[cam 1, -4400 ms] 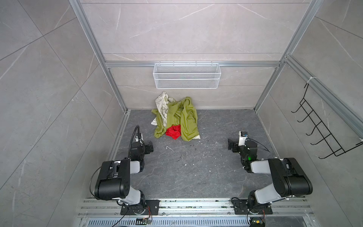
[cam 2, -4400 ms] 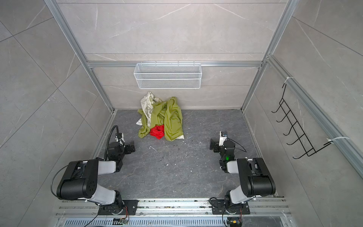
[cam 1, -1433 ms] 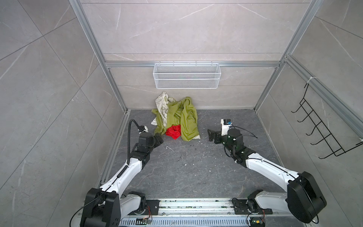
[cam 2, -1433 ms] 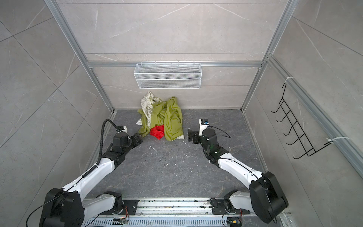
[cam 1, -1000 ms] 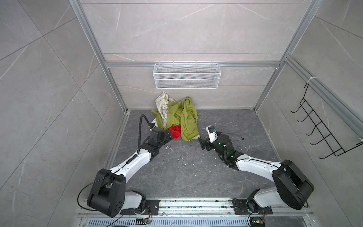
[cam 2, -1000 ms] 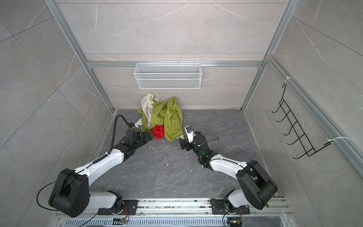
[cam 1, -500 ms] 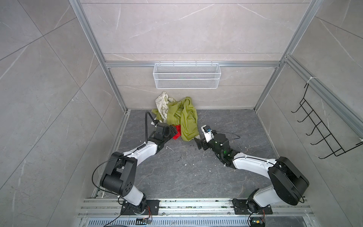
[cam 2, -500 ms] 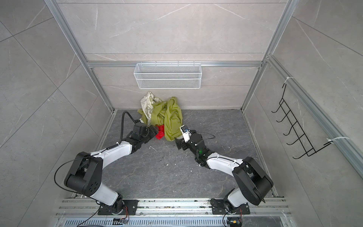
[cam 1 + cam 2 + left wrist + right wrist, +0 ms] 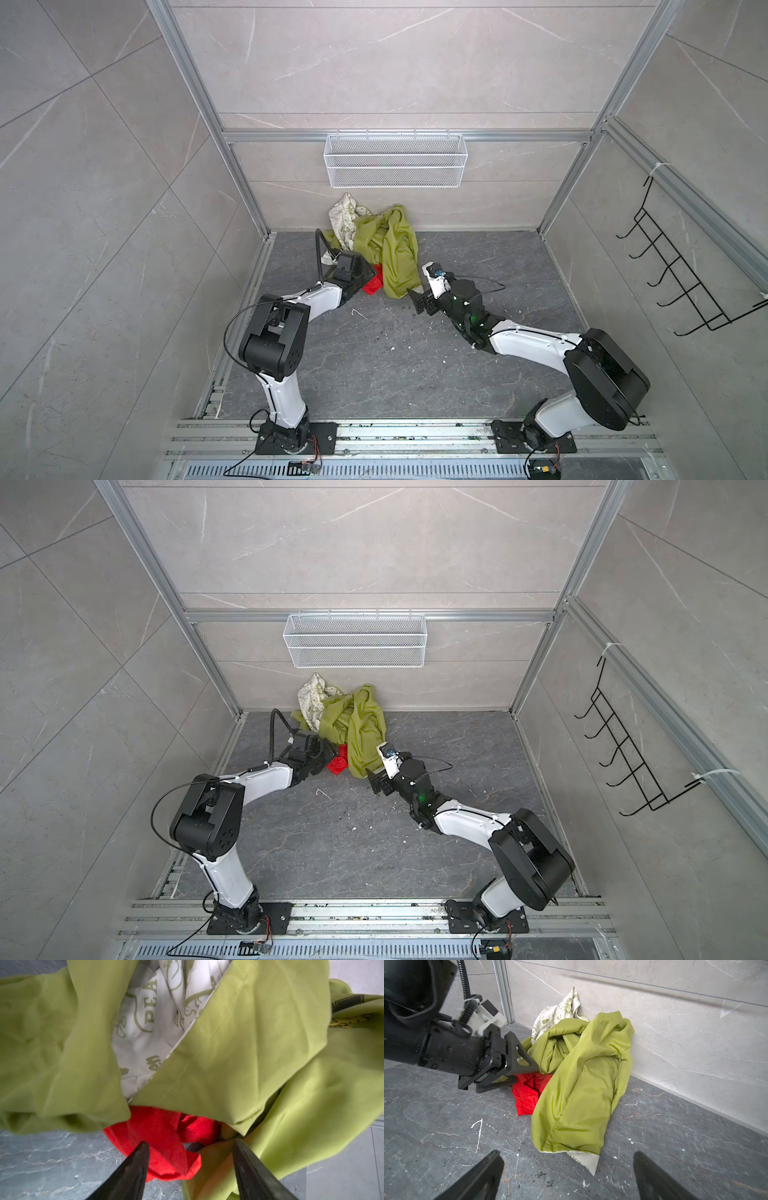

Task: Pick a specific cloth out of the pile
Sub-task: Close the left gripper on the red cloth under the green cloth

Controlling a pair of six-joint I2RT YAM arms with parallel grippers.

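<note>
The red cloth [image 9: 158,1126] lies crumpled on the dark floor, partly tucked under the front left edge of the pile. The pile is mostly a large olive-green cloth [image 9: 395,249] with a white printed cloth [image 9: 343,212] behind it. My left gripper [image 9: 190,1145] is open. Its two fingers straddle a fold of the red cloth [image 9: 372,286] and an edge of the green cloth. My right gripper [image 9: 568,1154] stands wide open and holds nothing, well above the floor just short of the green cloth's [image 9: 581,1084] front corner. The right wrist view shows the left gripper [image 9: 526,1074] level with the red cloth [image 9: 525,1095].
The pile leans against the back wall near the left frame post. A white wire basket [image 9: 395,162] hangs on the wall above it. A black hook rack [image 9: 681,278] is on the right wall. White specks dot the floor.
My left gripper has reached forward from the floor's left side to the red cloth, and its jaws have narrowed. My right gripper has moved in towards the pile's front corner, still wide open.
</note>
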